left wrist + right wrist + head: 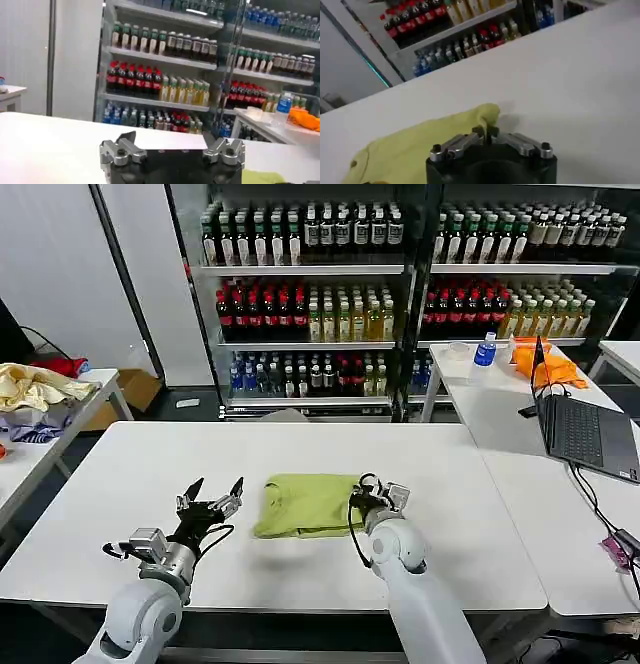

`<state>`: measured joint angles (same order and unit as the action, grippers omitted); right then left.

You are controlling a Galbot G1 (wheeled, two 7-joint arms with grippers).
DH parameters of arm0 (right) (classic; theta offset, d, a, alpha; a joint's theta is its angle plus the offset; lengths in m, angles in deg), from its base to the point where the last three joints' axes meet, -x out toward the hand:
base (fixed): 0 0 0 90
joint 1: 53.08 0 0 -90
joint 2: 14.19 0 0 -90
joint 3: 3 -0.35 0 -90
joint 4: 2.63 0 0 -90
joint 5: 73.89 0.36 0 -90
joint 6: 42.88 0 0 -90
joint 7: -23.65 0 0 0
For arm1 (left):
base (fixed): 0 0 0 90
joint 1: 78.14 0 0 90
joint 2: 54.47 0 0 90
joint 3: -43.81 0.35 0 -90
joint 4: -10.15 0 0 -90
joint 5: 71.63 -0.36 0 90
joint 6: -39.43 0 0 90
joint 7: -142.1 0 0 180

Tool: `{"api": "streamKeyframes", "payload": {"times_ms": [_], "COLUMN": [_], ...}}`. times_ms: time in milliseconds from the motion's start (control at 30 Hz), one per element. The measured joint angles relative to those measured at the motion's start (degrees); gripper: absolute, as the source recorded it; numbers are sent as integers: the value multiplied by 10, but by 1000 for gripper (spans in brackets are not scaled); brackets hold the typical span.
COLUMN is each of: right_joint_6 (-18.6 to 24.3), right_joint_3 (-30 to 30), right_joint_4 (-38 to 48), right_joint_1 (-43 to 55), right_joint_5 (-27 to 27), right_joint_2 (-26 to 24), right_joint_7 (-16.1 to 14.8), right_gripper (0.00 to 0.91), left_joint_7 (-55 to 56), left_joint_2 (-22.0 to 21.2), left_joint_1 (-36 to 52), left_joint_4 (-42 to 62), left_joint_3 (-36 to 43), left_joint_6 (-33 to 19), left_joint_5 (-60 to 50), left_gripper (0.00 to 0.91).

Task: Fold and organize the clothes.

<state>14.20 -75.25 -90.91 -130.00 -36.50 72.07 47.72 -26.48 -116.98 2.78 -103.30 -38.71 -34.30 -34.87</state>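
Here, midway through a folding job, a lime T-shirt [306, 505] is seen lying in a compact rectangle at the centre of the head view, on a white table [120, 474]. Its right edge is pinched by the right gripper [360, 502], whose fingers are closed tight on the fabric; in the right wrist view the fingers [496, 135] are shown meeting over the yellow-green cloth [415, 145]. The left gripper [213, 494] is held just left of the shirt, apart from it and raised off the table, its fingers spread wide.

The step in hand is judged to be a late fold or a final straightening. For the next move, the pinched edge would need to be carried across or released flat, with the bundle kept from being dragged out of square.

A laptop [585, 429] is visible at the right of the frame, and stocked drink shelves [310, 304] fill the background.
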Motion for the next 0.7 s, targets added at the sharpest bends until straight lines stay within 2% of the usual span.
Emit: {"api": "streamKeyframes", "payload": {"times_ms": [233, 533, 700], "right_joint_6": [24, 108, 149], "right_joint_3": [-2, -21, -34], "right_joint_4": [-37, -104, -150], "right_joint_1": [-42, -127, -177], "right_joint_5": [-110, -264, -324], "right_joint_2": [-25, -40, -40], "right_joint_7": [-40, -72, -83], "right_gripper": [907, 907, 907], "left_joint_7": [-2, -3, -5], "left_joint_2": [1, 5, 9], "left_joint_1": [-2, 2, 5], "left_joint_4": [-1, 1, 3], "left_joint_3": [7, 8, 8], "left_joint_6": [0, -2, -3], "left_joint_5": [-1, -1, 1], "left_gripper": [907, 907, 907]}}
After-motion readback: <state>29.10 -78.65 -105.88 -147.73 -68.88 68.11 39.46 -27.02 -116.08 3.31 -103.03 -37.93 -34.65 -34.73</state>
